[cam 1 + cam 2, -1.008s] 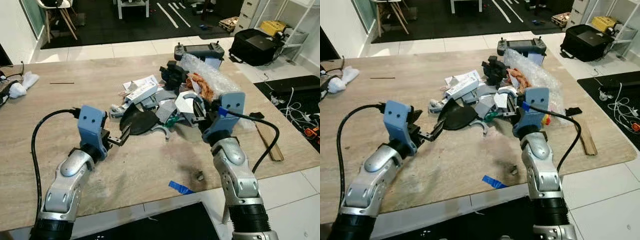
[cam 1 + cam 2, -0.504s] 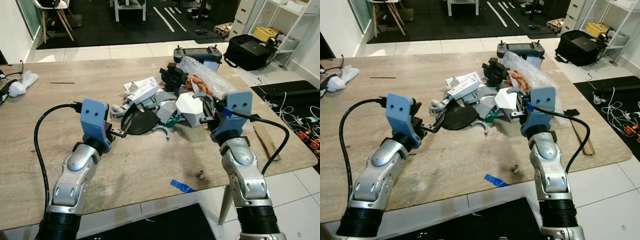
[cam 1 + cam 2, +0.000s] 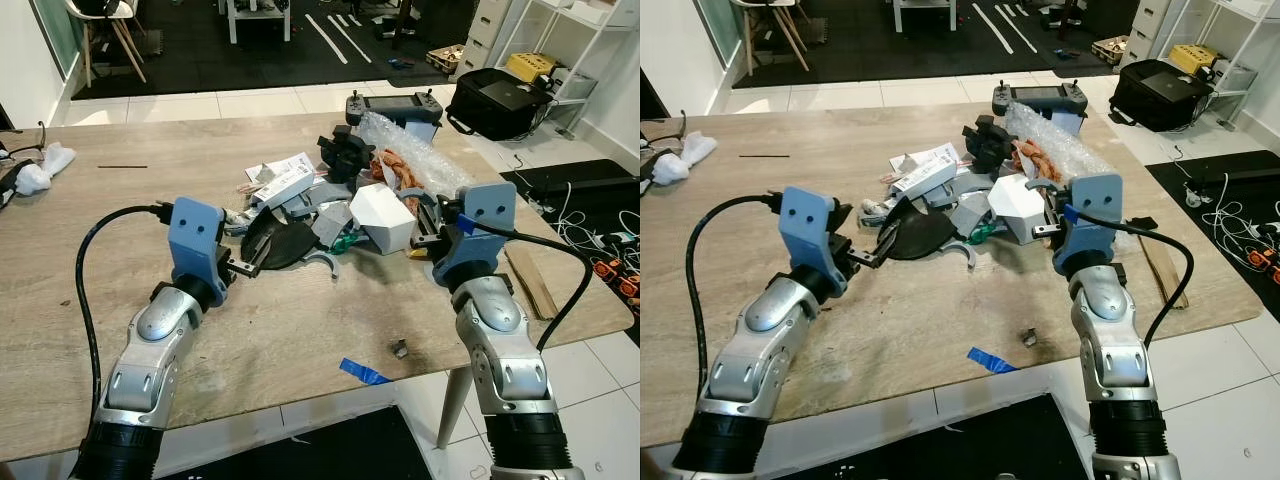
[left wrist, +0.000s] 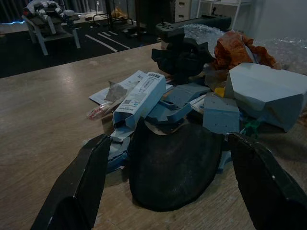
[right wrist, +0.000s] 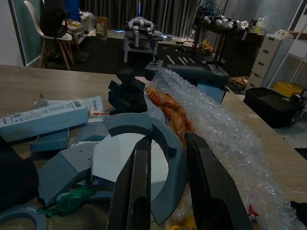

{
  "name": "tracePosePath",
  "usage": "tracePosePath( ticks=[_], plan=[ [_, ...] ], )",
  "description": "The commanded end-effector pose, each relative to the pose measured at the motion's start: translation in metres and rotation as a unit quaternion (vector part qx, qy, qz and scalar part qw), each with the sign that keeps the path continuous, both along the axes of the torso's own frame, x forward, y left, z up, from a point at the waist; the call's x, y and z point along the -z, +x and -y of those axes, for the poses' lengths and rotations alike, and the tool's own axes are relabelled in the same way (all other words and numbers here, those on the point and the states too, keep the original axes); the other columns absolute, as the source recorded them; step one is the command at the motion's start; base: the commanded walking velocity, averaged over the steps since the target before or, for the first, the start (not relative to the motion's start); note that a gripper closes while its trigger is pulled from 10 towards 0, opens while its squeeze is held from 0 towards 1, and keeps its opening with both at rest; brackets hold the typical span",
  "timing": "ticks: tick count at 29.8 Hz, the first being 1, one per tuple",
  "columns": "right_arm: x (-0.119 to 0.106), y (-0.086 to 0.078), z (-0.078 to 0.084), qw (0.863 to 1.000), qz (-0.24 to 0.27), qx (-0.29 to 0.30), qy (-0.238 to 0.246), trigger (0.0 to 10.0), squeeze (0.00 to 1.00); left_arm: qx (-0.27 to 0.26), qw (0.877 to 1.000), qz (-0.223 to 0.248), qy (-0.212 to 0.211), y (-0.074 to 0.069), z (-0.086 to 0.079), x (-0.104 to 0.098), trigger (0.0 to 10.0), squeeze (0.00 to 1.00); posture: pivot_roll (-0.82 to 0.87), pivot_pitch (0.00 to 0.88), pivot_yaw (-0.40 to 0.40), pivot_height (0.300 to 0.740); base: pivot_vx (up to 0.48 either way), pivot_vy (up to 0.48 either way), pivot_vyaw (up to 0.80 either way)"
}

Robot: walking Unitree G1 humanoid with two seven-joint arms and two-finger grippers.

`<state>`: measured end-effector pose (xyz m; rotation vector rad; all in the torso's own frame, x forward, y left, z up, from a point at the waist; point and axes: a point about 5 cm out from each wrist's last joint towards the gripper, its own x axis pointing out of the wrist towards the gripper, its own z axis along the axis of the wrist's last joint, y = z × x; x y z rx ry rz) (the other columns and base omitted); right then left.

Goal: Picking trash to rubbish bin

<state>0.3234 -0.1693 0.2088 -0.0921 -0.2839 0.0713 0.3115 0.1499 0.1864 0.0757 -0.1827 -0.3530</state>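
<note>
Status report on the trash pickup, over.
Left gripper open, at flat black oval piece. Right gripper shut on grey curved plastic piece. White angular box beside it.

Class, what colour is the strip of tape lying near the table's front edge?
Blue. The tape shows best in the left eye view.

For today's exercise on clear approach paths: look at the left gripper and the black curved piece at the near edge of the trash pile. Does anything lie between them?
Nothing visible does. The left gripper is open, its fingers flanking the black curved piece, with bare table below it. The white carton lies behind the piece.
</note>
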Motion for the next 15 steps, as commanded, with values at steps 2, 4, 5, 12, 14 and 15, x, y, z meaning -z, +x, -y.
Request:
tracePosePath(
  ticks=[2,4,5,12,14,15],
  plan=[
    [-0.005,-0.001,-0.002,1.000,0.008,-0.004,-0.001,10.0,0.00,0.006,1.000,-0.008,0.012,-0.001,0.000,0.002,10.0,0.00,-0.10,0.118,-0.013,0.740,0.000,0.000,0.00],
    [-0.005,-0.001,-0.002,1.000,0.008,-0.004,-0.001,10.0,0.00,0.006,1.000,-0.008,0.013,-0.001,0.000,0.002,10.0,0.00,-0.10,0.118,-0.013,0.740,0.000,0.000,0.00],
    [-0.004,-0.002,-0.002,1.000,0.005,-0.005,-0.001,10.0,0.00,0.004,1.000,-0.010,0.015,0.000,-0.001,0.002,10.0,0.00,-0.10,0.122,-0.016,0.740,0.000,0.000,0.00],
    [-0.002,-0.001,-0.001,1.000,-0.004,-0.006,0.014,10.0,0.00,-0.013,1.000,-0.010,0.017,0.002,-0.005,0.000,10.0,0.00,-0.09,0.148,-0.020,0.740,0.000,0.000,0.00],
    [-0.002,-0.001,-0.001,1.000,-0.005,-0.005,0.015,10.0,0.00,-0.018,1.000,-0.010,0.016,0.001,-0.007,0.000,10.0,0.00,-0.09,0.150,-0.015,0.740,0.000,0.000,0.00],
    [0.004,-0.001,-0.006,1.000,-0.012,0.000,0.019,10.0,0.00,-0.049,0.998,-0.023,0.017,0.003,-0.019,0.004,10.0,0.00,-0.06,0.120,0.006,0.740,0.000,0.000,0.00]
  ],
)
